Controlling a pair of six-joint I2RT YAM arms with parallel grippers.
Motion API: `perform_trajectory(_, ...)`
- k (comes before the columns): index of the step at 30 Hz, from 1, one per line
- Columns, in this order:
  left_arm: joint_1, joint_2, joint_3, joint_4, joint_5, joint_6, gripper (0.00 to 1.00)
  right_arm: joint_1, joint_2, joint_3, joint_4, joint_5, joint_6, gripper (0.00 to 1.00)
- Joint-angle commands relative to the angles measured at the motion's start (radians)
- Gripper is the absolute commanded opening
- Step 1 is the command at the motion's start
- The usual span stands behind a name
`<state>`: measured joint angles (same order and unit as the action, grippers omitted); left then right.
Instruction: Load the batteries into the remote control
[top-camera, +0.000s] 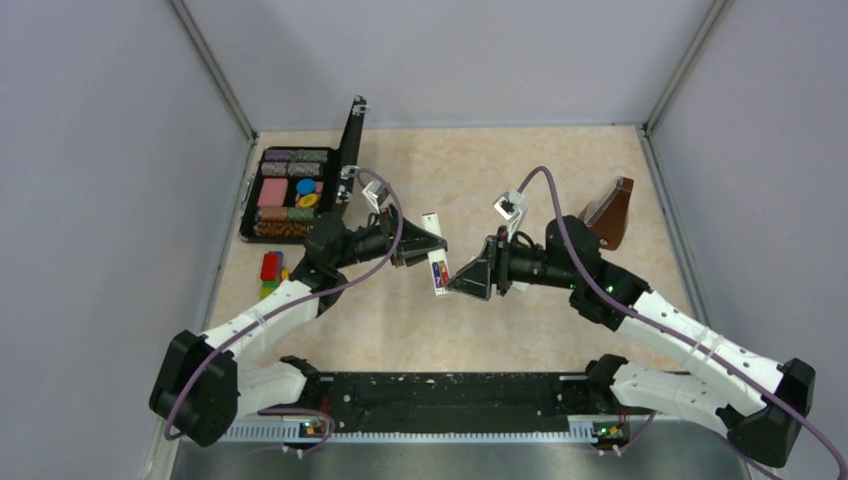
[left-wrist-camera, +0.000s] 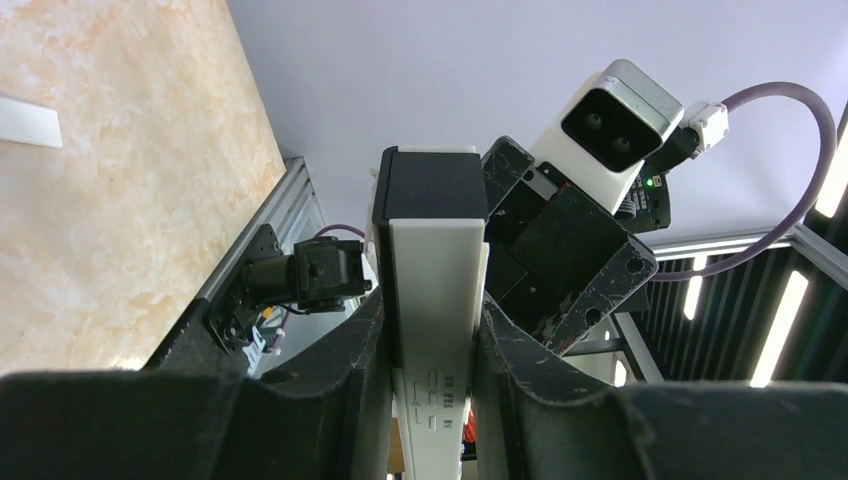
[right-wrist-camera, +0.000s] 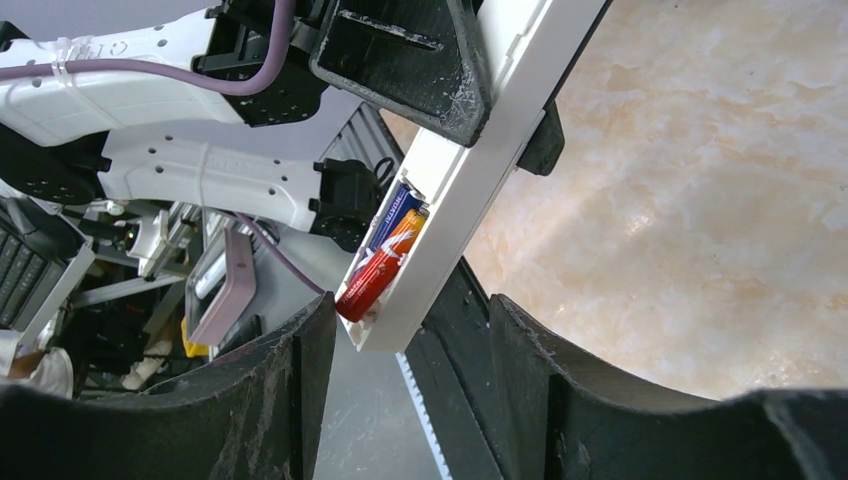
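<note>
My left gripper (top-camera: 428, 250) is shut on the remote control (top-camera: 437, 265), a slim white bar held in the air over the middle of the table. In the left wrist view the remote control (left-wrist-camera: 436, 290) is clamped between both fingers, dark end up. The batteries lie side by side in its open compartment, one reddish (right-wrist-camera: 375, 275) and one dark blue (right-wrist-camera: 396, 214). My right gripper (right-wrist-camera: 408, 308) is open and straddles the remote control's (right-wrist-camera: 470, 170) lower end. Its left fingertip (right-wrist-camera: 315, 315) is right by the reddish battery's end.
An open black case (top-camera: 295, 190) of coloured pieces lies at the back left. Stacked toy blocks (top-camera: 270, 272) sit beside the left arm. A brown metronome (top-camera: 612, 212) stands at the back right. A small white flat piece (left-wrist-camera: 25, 120) lies on the table.
</note>
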<state>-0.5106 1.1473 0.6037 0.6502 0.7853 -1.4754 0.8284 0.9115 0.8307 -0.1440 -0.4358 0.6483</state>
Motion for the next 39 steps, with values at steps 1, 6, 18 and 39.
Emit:
perform_trajectory(1, -0.005, -0.03, 0.059, 0.028, 0.011, -0.007, 0.0, -0.013, 0.007, 0.001, 0.054, 0.036, 0.001, 0.56)
perform_trajectory(6, -0.006, -0.034, 0.068, 0.011, 0.008, 0.002, 0.0, -0.013, 0.015, 0.002, 0.053, 0.062, 0.009, 0.55)
perform_trajectory(18, -0.012, -0.04, 0.092, 0.006, 0.019, 0.006, 0.0, -0.013, 0.05, 0.002, 0.016, 0.108, 0.029, 0.52)
perform_trajectory(39, -0.011, -0.074, 0.15, -0.06, 0.067, 0.191, 0.0, -0.07, 0.15, 0.055, 0.064, -0.114, 0.218, 0.48)
